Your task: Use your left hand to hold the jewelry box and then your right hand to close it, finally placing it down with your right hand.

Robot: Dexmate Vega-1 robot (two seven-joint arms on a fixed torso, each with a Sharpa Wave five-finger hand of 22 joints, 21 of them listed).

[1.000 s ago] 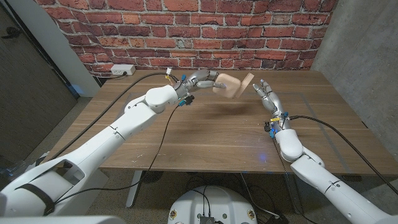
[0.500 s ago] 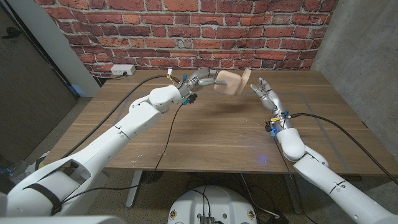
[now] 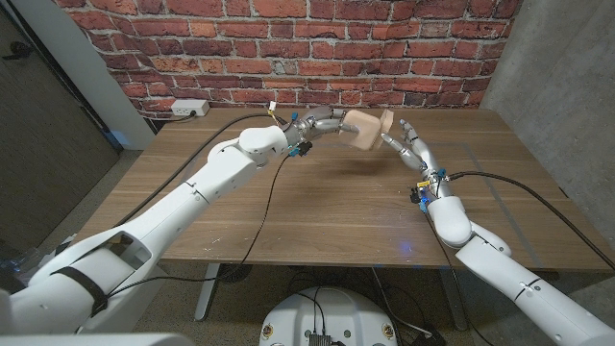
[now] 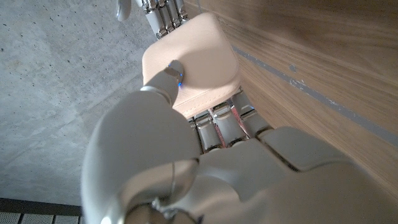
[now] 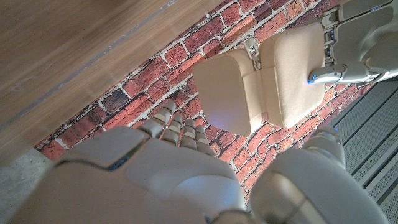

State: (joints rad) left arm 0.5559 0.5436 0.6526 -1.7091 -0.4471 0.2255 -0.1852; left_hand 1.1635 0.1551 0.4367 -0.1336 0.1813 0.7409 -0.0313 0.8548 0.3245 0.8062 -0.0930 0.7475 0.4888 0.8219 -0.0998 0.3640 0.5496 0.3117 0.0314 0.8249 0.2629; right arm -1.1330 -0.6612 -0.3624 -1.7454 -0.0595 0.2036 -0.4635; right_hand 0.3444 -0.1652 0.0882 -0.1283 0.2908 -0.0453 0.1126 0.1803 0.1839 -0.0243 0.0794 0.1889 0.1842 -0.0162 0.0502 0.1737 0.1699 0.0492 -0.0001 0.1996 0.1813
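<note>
A wooden table [image 3: 317,207] is seen in front of a red brick wall [image 3: 288,48], with a grey concrete wall [image 3: 562,67] beside it. Places here are told from the jewelry box.

On the near side of the box, the two white arms are seen coming in over the table. A black cable [image 3: 509,187] is laid over the wood close to the right arm.

The right hand [image 3: 408,144] is raised just beside the box, on its lid side. Nothing is held in it, and its fingers are spread apart. Its fingertips [image 3: 388,137] are very near the lid; it cannot be told if the lid is touched.

The jewelry box [image 3: 365,127] is tan with round corners. It is held up in the air above the far part of the table, between the two hands. Its lid [image 3: 384,121] is partly open, as is shown in the right wrist view, where a small metal hinge [image 5: 253,50] is seen between the two halves.

The left hand [image 3: 322,123] is wrapped around the base of the box. In the left wrist view, a thumb [image 4: 169,76] is pressed on one face, and fingers are seen under the box.

Farther back than the box, a white power strip [image 3: 189,109] is set at the foot of the brick wall.
</note>
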